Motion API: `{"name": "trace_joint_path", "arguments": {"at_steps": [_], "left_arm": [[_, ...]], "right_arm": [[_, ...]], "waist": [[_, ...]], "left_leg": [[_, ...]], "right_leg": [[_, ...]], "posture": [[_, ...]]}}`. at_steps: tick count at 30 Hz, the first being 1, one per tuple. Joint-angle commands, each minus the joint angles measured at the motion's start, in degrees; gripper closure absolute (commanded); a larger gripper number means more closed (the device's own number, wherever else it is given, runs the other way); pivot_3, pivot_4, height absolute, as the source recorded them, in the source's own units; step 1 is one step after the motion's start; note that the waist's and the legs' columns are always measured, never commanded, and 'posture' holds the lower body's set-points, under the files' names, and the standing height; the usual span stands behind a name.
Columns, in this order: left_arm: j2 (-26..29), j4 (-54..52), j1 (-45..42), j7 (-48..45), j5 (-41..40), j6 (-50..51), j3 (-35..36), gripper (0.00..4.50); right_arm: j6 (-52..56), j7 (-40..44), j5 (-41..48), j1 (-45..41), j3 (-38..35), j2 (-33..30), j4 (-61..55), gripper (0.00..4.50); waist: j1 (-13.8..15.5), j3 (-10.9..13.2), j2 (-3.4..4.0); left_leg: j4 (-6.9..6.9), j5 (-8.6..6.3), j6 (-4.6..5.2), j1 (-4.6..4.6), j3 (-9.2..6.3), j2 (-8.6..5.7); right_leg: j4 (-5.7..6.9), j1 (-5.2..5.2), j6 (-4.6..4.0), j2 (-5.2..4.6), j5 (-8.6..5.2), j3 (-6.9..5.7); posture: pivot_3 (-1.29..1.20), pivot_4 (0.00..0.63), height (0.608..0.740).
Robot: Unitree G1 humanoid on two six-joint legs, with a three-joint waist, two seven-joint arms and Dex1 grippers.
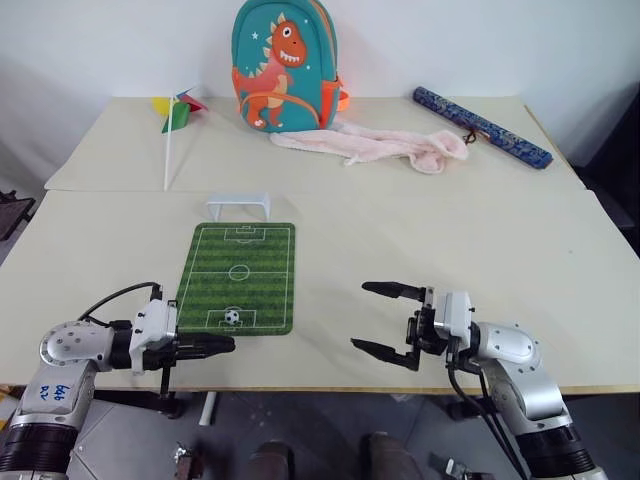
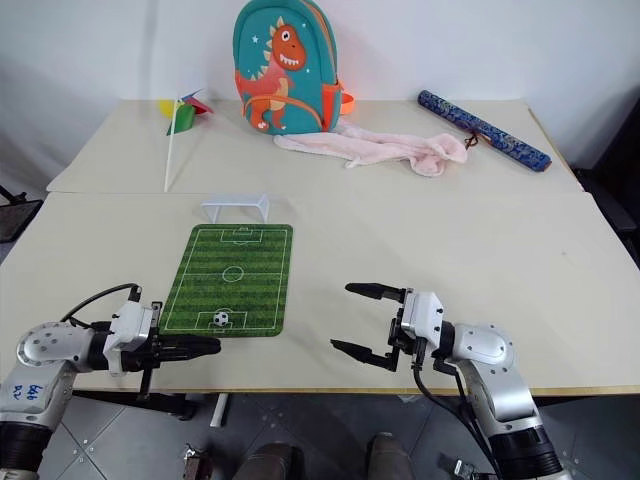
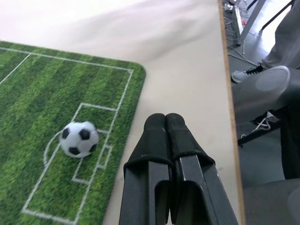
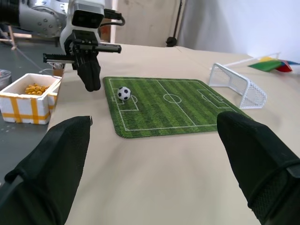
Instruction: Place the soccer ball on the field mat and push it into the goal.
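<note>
Beige table point(image 1: 480, 260) edge cuts off a person's shoe point(image 3: 244, 73).

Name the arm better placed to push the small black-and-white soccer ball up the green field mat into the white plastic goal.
Left. The left gripper, shut, sits just behind the soccer ball at the green field mat's near end, opposite the white goal. The right gripper stands open off to the side.
</note>
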Motion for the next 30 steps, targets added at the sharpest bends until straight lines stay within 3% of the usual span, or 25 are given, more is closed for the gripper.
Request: {"name": "trace_joint_path", "arguments": {"at_steps": [1,11,15,20,22,26,30], "left_arm": [[-1.1,2.3,-2.5,0.6,1.4,-0.8,-1.4,4.48],[-4.5,12.2,-10.8,5.5,6.0,-3.7,-3.1,4.48],[-8.7,17.2,-17.9,11.4,4.0,-2.7,-0.5,4.48],[-10.6,25.6,-24.4,23.3,9.4,-9.4,1.4,4.48],[-11.1,26.5,-25.1,22.2,7.9,-10.3,2.0,4.48],[-8.5,14.2,-16.8,10.1,-0.4,-2.7,1.6,4.48],[-3.9,7.0,-10.4,9.4,-3.4,2.2,5.8,4.48]], "right_arm": [[1.0,-1.5,0.5,0.5,0.6,0.5,-3.5,0.00],[2.4,-2.7,1.0,-0.2,-0.1,0.1,-5.2,0.00],[1.2,-9.7,-1.5,-2.4,-1.9,3.3,-4.0,0.00],[1.3,-17.8,-6.7,-3.9,-2.8,5.0,-2.6,0.00],[1.3,-18.7,-6.9,-3.8,-2.5,5.3,-2.9,0.00],[1.4,-18.8,-6.4,-2.1,-1.8,5.3,-4.5,0.00],[0.9,-18.4,-6.0,-1.9,-2.7,4.5,-3.6,0.00]], "waist": [[0.0,0.0,0.00],[0.0,0.0,0.00],[0.0,0.0,-0.02],[-0.1,0.0,-0.04],[-0.4,0.0,-0.04],[-1.4,0.0,-0.04],[-1.7,0.0,-0.04]], "left_leg": [[0.00,0.00,0.00,0.00,0.00,-0.01],[0.05,0.00,0.00,0.00,0.00,-0.04],[0.16,0.02,0.01,-0.02,-0.02,-0.09],[0.16,0.02,0.00,-0.01,-0.03,-0.15],[0.13,0.03,-0.02,-0.03,0.00,-0.14],[0.04,0.03,-0.02,-0.03,-0.01,-0.14],[-0.02,0.03,-0.01,-0.04,-0.02,-0.06]], "right_leg": [[0.01,0.00,0.00,0.00,0.00,0.00],[0.07,0.00,0.01,0.01,0.00,-0.01],[0.42,-0.02,0.01,-0.01,0.00,-0.01],[0.49,-0.06,0.02,-0.03,0.01,-0.01],[0.47,-0.11,0.03,-0.02,0.01,-0.01],[0.47,-0.12,0.02,-0.06,0.01,-0.01],[0.42,-0.15,0.01,-0.02,0.00,0.01]], "posture": [[0.00,0.150,0.740],[0.00,0.150,0.740],[0.00,0.150,0.740],[0.00,0.150,0.740],[0.00,0.150,0.740],[0.00,0.150,0.740],[0.00,0.150,0.740]]}}
